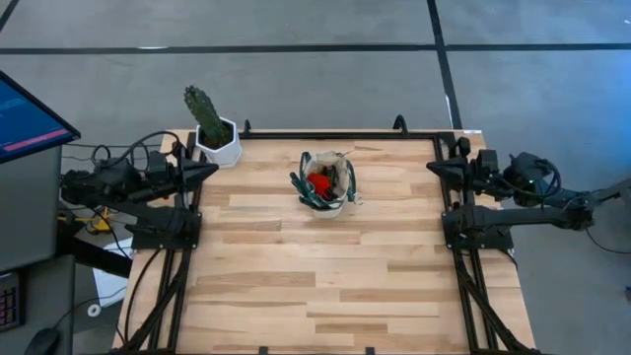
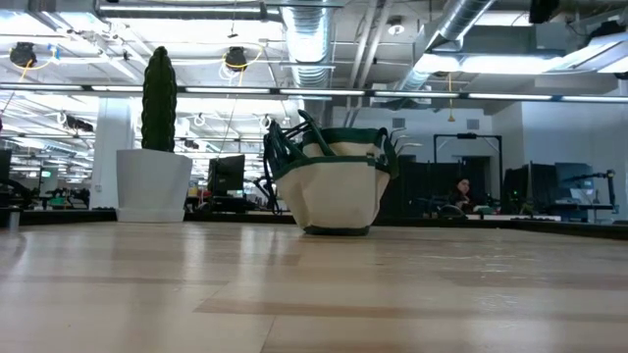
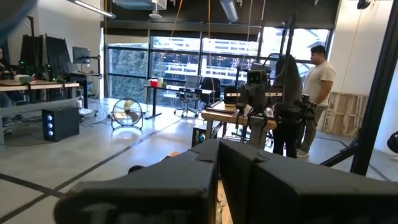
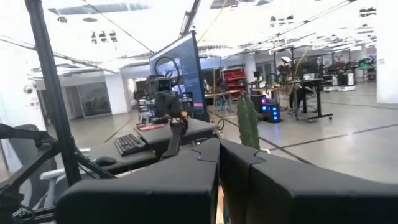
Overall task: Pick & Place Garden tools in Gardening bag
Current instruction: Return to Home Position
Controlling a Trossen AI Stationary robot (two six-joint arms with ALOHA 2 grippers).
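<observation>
One squat beige canvas bag (image 2: 334, 196), green-handled tools (image 1: 304, 187) inside, wood-plank table (image 1: 296, 286)

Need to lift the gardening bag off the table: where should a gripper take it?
Probably its green-trimmed rim, from straight above, on the right arm's side: the gardening bag stands upright, its body looks wide and soft, and tool handles crowd the left side.

One desk (image 1: 325, 286) carries one gardening bag (image 2: 339, 196) and one potted cactus (image 1: 210, 123), the cactus at the far left corner. One red item (image 1: 319, 181) shows inside the bag. The green-handled garden tools (image 1: 304, 189) around it crowd too close to count. Two arms flank the desk: a left arm (image 1: 138, 182) and a right arm (image 1: 508, 187). One monitor (image 1: 30, 118) stands beyond the left edge. People stand and sit in the room.
</observation>
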